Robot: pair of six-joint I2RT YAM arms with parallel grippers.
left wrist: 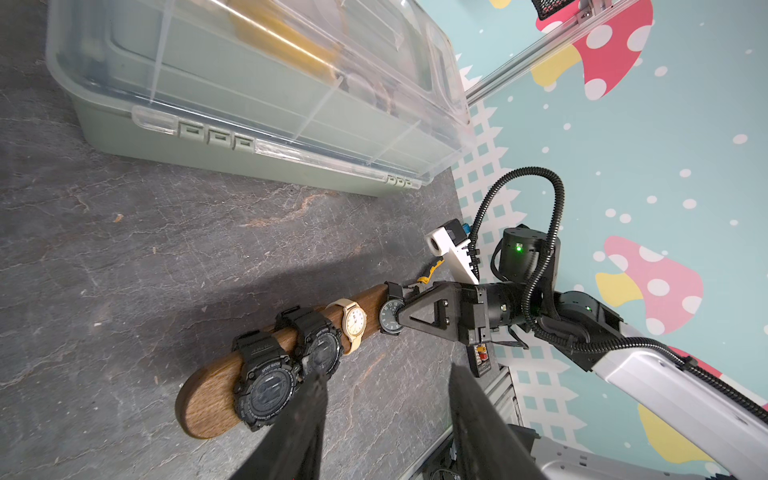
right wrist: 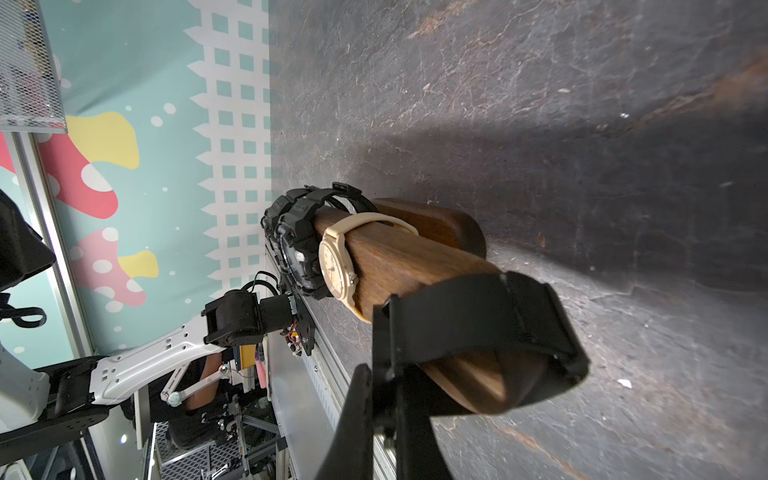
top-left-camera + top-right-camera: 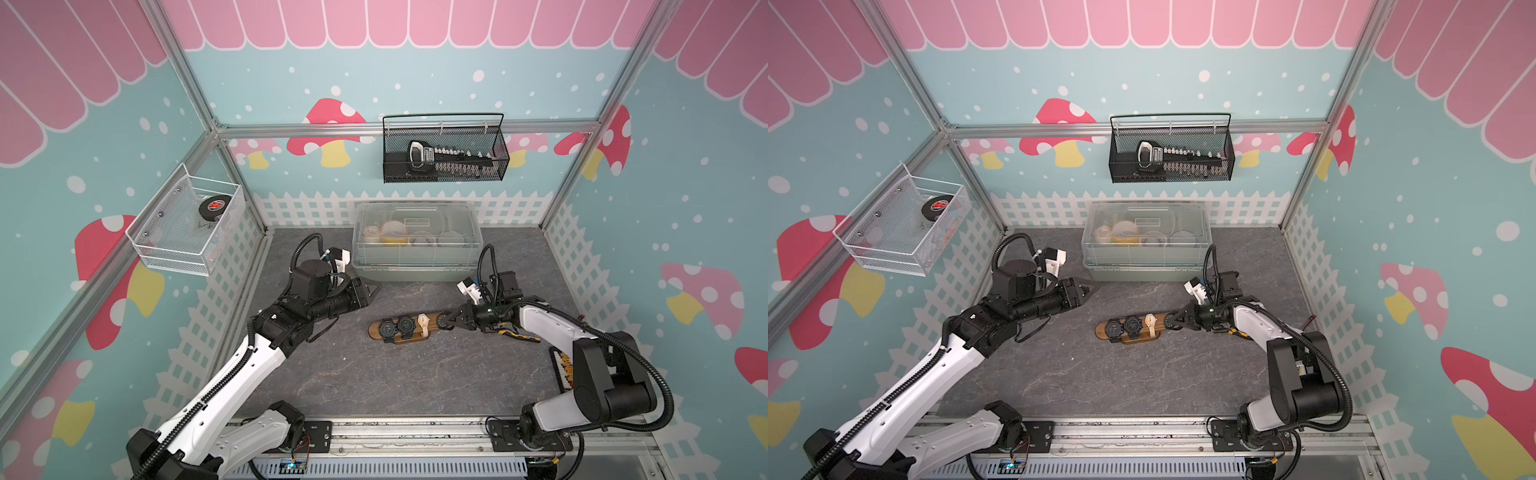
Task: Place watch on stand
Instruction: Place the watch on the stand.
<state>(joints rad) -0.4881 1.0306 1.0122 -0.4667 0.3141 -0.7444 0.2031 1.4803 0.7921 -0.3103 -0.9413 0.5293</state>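
Observation:
The stand (image 3: 376,331) (image 3: 1101,331) (image 1: 208,399) (image 2: 395,257), a brown wooden bar, lies across the middle of the table. Two black watches (image 3: 387,328) and a cream watch (image 3: 423,320) (image 1: 353,320) (image 2: 334,262) sit around it. At the bar's right end my right gripper (image 3: 446,322) (image 3: 1174,321) (image 1: 401,318) (image 2: 384,370) is shut on a black watch (image 3: 441,321) (image 1: 390,318) (image 2: 478,307) whose strap loops round the bar's tip. My left gripper (image 3: 372,291) (image 3: 1094,288) (image 1: 386,374) hangs open and empty, left of and behind the stand.
A clear lidded box (image 3: 415,241) stands at the back of the table, close to the left gripper. A black mesh basket (image 3: 444,149) hangs on the back wall and a white one (image 3: 187,224) on the left wall. A yellow-handled tool (image 3: 519,334) lies under the right arm.

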